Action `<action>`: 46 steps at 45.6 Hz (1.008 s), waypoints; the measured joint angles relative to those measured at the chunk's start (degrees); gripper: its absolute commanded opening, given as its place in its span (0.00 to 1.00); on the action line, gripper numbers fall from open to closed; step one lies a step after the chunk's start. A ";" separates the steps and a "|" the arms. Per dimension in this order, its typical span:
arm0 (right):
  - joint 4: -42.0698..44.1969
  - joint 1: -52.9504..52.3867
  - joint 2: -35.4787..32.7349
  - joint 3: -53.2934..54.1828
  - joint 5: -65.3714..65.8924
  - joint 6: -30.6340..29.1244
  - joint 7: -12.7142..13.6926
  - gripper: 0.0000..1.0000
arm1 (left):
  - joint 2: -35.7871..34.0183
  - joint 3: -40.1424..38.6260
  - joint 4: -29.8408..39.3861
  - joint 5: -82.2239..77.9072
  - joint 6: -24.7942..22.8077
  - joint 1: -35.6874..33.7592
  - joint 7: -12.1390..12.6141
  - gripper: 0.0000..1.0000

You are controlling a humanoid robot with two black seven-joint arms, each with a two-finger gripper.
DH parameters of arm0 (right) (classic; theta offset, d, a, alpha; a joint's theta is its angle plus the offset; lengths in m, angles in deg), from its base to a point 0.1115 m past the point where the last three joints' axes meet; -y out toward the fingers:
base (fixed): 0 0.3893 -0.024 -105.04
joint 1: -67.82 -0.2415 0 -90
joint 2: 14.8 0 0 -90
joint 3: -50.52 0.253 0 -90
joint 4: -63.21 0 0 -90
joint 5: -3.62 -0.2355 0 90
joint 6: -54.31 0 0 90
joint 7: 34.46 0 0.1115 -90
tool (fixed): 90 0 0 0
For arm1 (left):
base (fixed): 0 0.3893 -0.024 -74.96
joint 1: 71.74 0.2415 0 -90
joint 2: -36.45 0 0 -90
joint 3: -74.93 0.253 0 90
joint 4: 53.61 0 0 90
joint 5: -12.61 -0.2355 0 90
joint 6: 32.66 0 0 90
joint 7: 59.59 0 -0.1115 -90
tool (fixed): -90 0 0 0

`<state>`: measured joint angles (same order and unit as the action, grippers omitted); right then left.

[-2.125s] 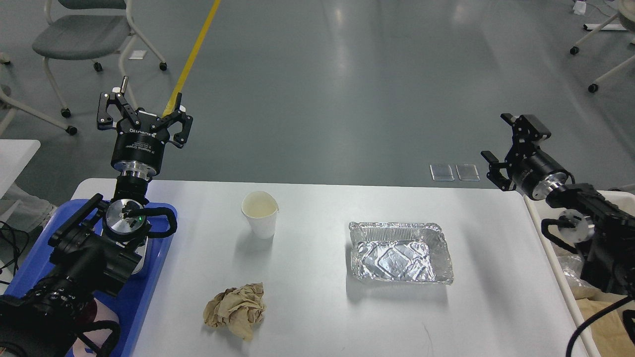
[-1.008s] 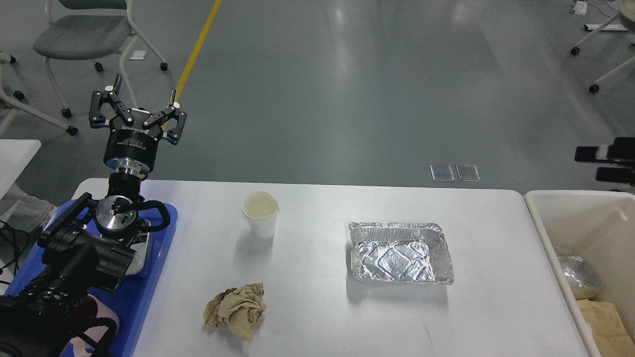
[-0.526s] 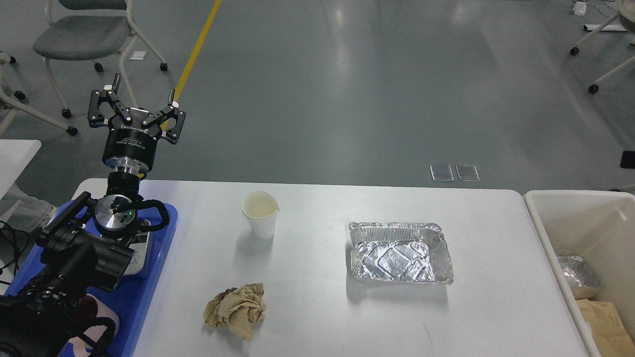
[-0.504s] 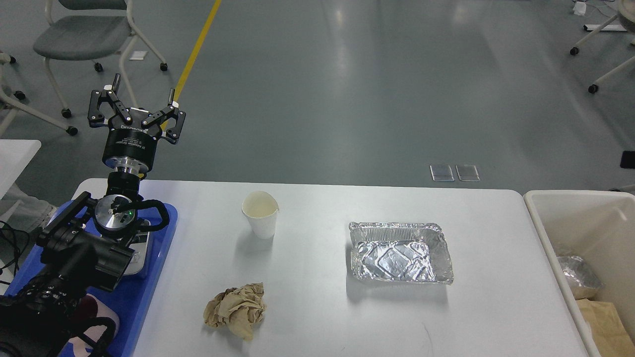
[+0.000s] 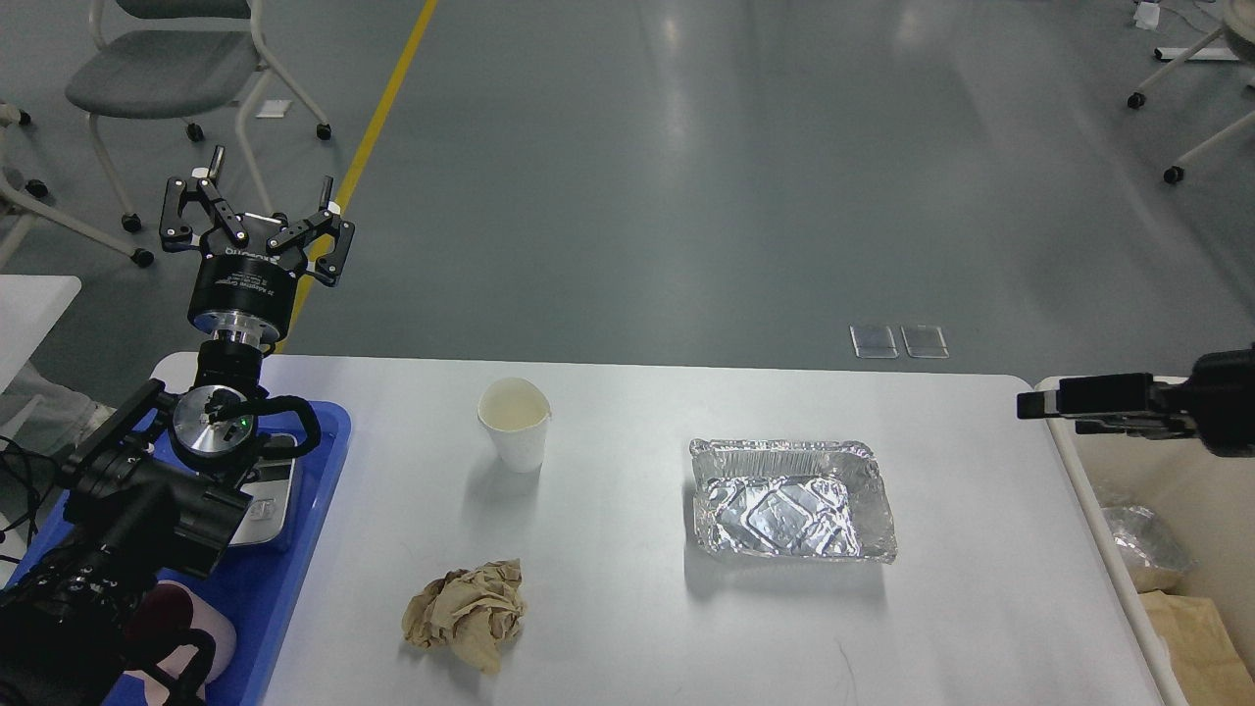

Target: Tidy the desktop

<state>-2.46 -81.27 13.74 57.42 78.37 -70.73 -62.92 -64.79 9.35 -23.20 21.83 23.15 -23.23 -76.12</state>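
Observation:
The white desktop bears a white paper cup standing upright at mid-left, a crumpled brown paper ball near the front, and an empty foil tray right of the middle. My left gripper is open and empty, held high over the table's back left corner, pointing up and away. My right gripper comes in slanting down from the right edge, above the table's right end. It is seen side-on, so its fingers cannot be told apart.
A blue tray at the left edge holds a silver device and a pink item, partly under my left arm. A white bin at the right holds foil and brown paper. Chairs stand on the floor behind.
My right arm swung almost out of view to the right, then came back in, slanting down at the right edge. My left gripper drifted a little left, still open.

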 measured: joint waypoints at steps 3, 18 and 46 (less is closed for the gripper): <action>3.06 -0.05 3.64 -1.69 -0.08 0.77 0.31 1.00 | 0.00 0.11 0.00 0.00 0.00 0.00 0.00 0.97; 14.17 1.77 17.24 -6.40 -0.17 3.63 0.14 1.00 | -0.10 0.45 0.00 0.00 0.10 0.08 0.01 0.97; 31.00 4.31 34.91 -18.42 -3.37 12.09 0.19 1.00 | -1.06 0.71 -0.10 -0.27 0.73 0.17 -0.07 0.97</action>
<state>28.54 -76.96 48.65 38.99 75.00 -58.64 -62.73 -65.86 10.06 -23.30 21.56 23.87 -23.06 -76.18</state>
